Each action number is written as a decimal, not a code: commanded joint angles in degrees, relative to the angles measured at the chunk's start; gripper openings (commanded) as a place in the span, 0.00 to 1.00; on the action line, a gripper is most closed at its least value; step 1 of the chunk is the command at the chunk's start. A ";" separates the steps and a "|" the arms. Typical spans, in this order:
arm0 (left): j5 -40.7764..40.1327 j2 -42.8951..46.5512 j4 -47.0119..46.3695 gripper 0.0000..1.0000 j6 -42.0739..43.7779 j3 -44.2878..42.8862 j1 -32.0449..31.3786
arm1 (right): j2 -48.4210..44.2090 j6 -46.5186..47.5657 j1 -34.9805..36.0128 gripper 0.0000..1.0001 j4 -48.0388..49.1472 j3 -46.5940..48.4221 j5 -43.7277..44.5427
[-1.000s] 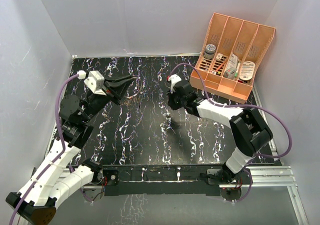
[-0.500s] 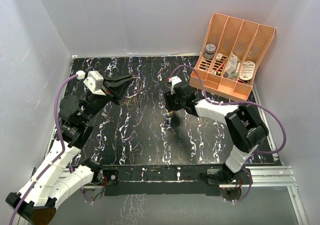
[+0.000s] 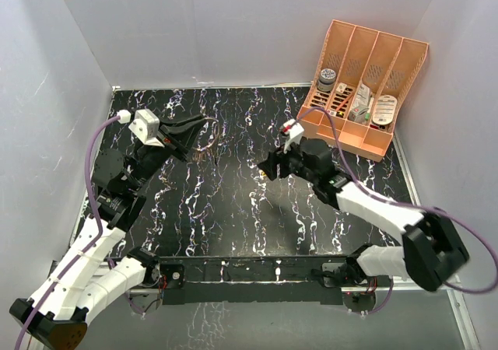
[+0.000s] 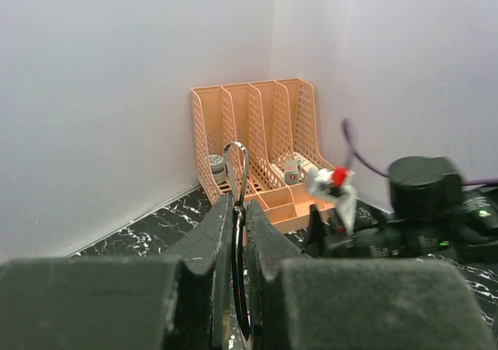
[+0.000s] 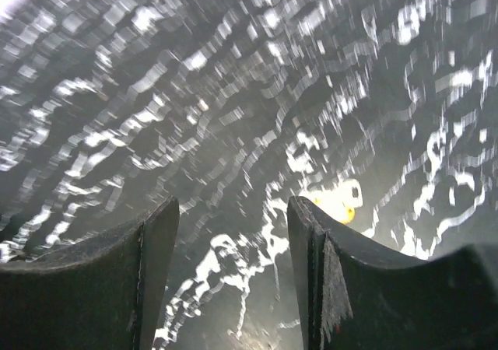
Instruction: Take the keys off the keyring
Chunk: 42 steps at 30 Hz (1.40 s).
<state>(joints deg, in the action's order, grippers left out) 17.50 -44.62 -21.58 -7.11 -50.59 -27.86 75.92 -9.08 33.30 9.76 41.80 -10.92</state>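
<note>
My left gripper (image 4: 236, 204) is shut on the keyring (image 4: 235, 144), a thin silvery wire loop seen edge-on and standing up out of the pads. In the top view this gripper (image 3: 199, 124) hangs above the back left of the black marbled table (image 3: 233, 210); whether keys still hang from the ring I cannot tell. My right gripper (image 5: 232, 210) is open and empty, well above the table. A brass-yellow key (image 5: 336, 202) lies flat on the table just beyond its right finger (image 5: 307, 233). In the top view the right gripper (image 3: 268, 168) is near the table's middle.
An orange divided organizer (image 3: 366, 78) leans at the back right corner, holding a grey-lidded jar (image 3: 327, 76) and other small items. White walls enclose the table on three sides. A metal rail (image 3: 311, 268) runs along the near edge.
My right gripper has opened, leaving the brass key on the table, and its arm has swung out to the right. The left gripper has kept still with the ring.
</note>
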 commanded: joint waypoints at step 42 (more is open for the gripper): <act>-4.41 -1.86 -13.14 0.00 -10.78 1.53 0.00 | 0.85 13.21 20.63 0.57 30.63 8.08 8.79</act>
<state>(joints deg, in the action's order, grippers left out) 12.67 -47.35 -31.27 -17.19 -48.73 -27.88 76.20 3.62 53.52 36.23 46.85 -2.74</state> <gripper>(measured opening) 0.043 0.568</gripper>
